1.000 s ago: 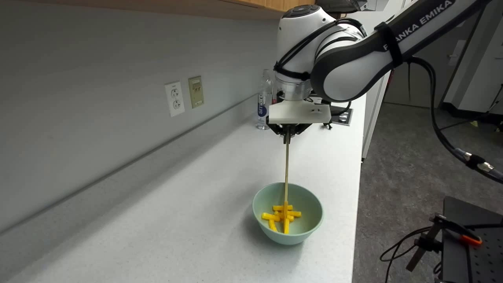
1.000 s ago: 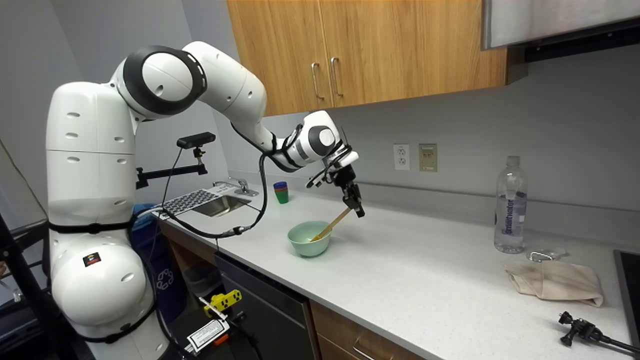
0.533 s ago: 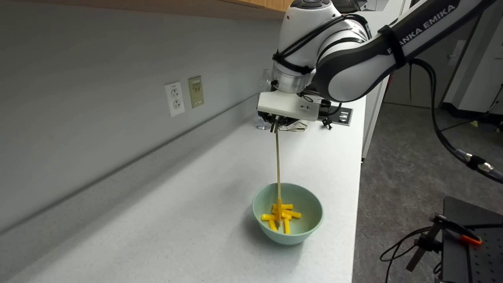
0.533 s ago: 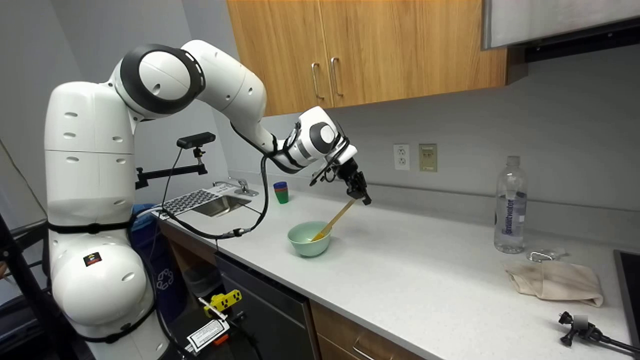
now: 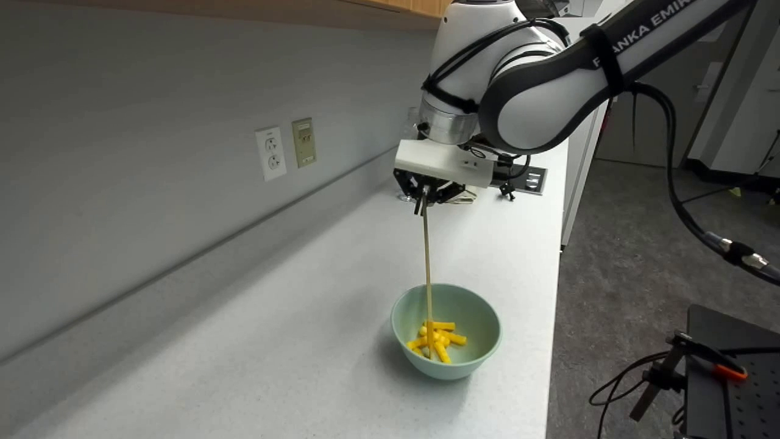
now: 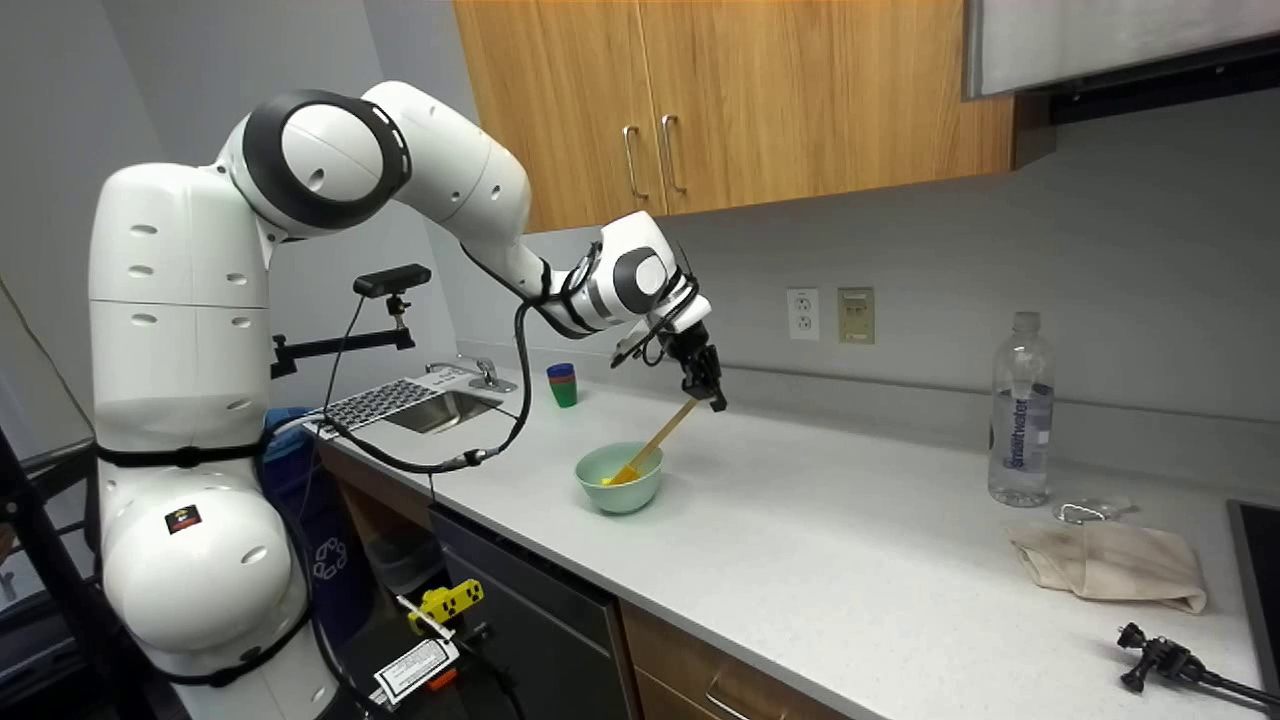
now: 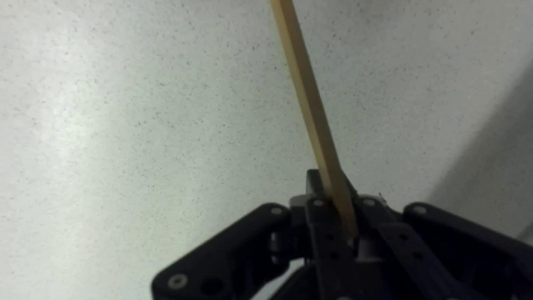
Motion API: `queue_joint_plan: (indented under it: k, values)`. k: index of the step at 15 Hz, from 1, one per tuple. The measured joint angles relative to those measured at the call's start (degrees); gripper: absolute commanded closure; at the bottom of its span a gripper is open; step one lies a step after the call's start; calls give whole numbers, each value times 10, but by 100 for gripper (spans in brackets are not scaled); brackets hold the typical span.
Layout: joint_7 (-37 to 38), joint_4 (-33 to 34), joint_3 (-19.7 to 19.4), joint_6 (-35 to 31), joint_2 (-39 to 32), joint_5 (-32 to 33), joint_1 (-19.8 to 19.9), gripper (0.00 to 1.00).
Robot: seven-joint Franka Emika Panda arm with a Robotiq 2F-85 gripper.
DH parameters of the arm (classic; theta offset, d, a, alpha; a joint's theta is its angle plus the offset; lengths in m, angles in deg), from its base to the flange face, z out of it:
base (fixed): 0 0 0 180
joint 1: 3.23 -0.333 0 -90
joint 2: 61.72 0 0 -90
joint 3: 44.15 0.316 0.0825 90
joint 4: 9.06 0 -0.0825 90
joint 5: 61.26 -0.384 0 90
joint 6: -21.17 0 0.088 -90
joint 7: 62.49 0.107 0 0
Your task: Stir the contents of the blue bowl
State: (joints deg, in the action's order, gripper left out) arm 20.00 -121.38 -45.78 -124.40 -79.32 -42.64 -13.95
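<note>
Your gripper (image 7: pixel 336 189) pinches the wooden stirring stick (image 7: pixel 307 93) up top; stubby yellow pieces (image 5: pixel 442 339) in the teal bowl (image 5: pixel 478 329), probably light, firm, slidey: grab any mid-length if you must

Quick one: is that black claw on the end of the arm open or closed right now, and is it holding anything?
Gripper: closed, holding the thin stick, whose far end is in the blue bowl.

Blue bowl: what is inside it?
Inside the bowl are yellow pieces and the lower end of the stick. Covered: the bottom under the pieces, and whatever lies directly behind the stick.
</note>
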Motion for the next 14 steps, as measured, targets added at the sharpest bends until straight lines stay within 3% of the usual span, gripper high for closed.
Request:
queue_joint_plan:
  k: [6,7,9,14]
  values:
    - [-124,2,18,74,0,-110,10,97]
    - [-135,3,18,91,0,-114,10,69]
    - [-148,4,17,117,0,-115,11,68]
    - [-148,8,13,132,2,-96,10,31]
